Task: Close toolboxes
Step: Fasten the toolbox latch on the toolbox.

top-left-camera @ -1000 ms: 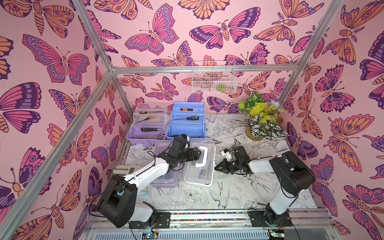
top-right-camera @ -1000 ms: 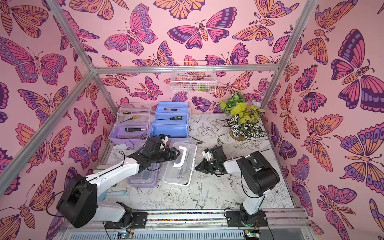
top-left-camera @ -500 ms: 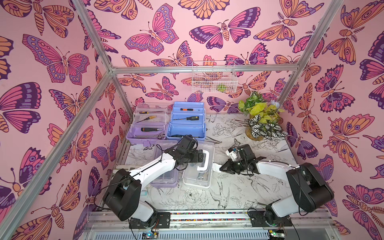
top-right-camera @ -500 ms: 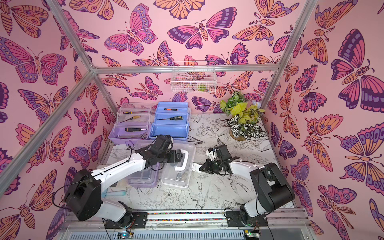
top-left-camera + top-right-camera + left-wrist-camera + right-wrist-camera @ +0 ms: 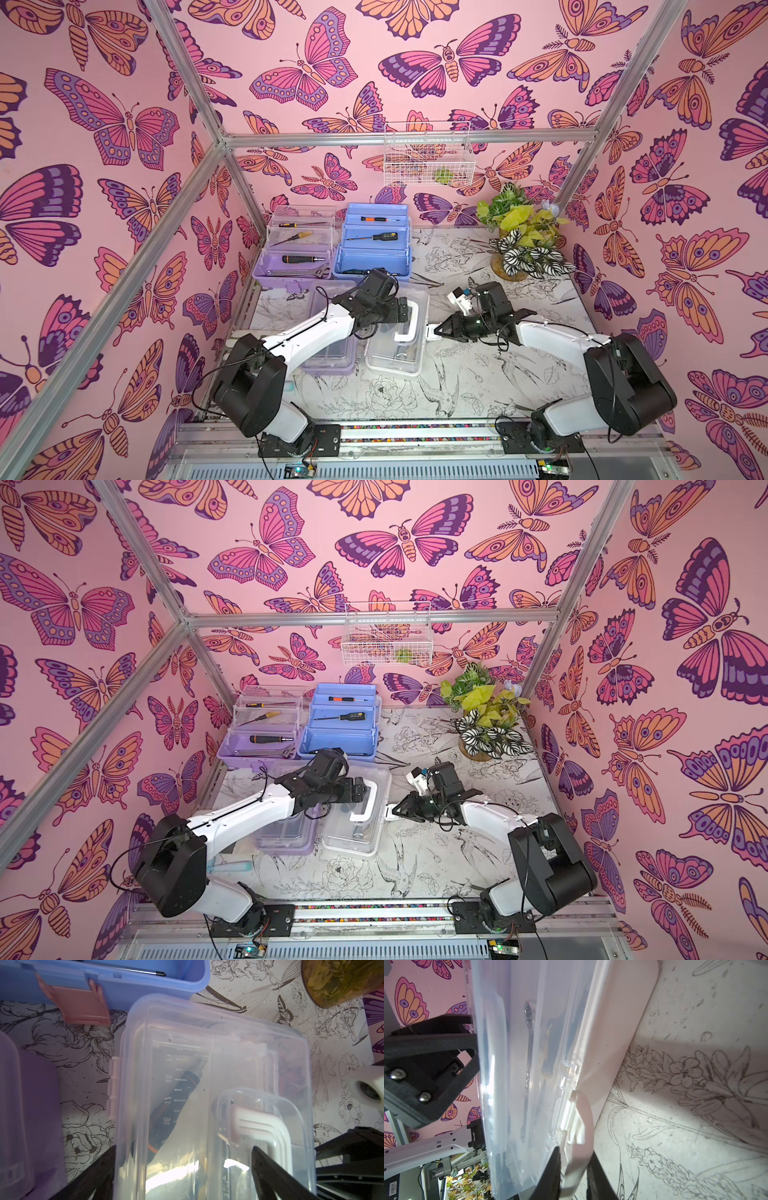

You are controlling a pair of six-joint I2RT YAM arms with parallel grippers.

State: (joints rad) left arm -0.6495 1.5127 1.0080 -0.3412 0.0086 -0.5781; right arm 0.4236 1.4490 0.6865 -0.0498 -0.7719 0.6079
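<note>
The white toolbox (image 5: pixel 397 357) with its clear lid down lies mid-table, and a screwdriver shows through the lid (image 5: pixel 176 1101). My left gripper (image 5: pixel 401 311) hovers over that lid, open wide, with one finger (image 5: pixel 270 1169) by the white handle (image 5: pixel 261 1126). My right gripper (image 5: pixel 576 1169) is at the box's side, its jaws a little apart with the white latch (image 5: pixel 580 1122) between them. Whether they press on it is unclear. A lilac toolbox (image 5: pixel 328 353) sits shut under my left arm. At the back, a lilac toolbox (image 5: pixel 297 259) and a blue toolbox (image 5: pixel 374 249) stand open with tools inside.
A potted plant (image 5: pixel 523 245) stands at the back right of the table. A white wire basket (image 5: pixel 428 153) hangs on the back wall. Pink butterfly walls and metal frame bars enclose the table (image 5: pixel 478 374) on three sides.
My right arm's elbow has swung out to the right while its tips stayed at the latch, and its jaws have parted slightly. My left gripper has opened a little wider over the lid.
</note>
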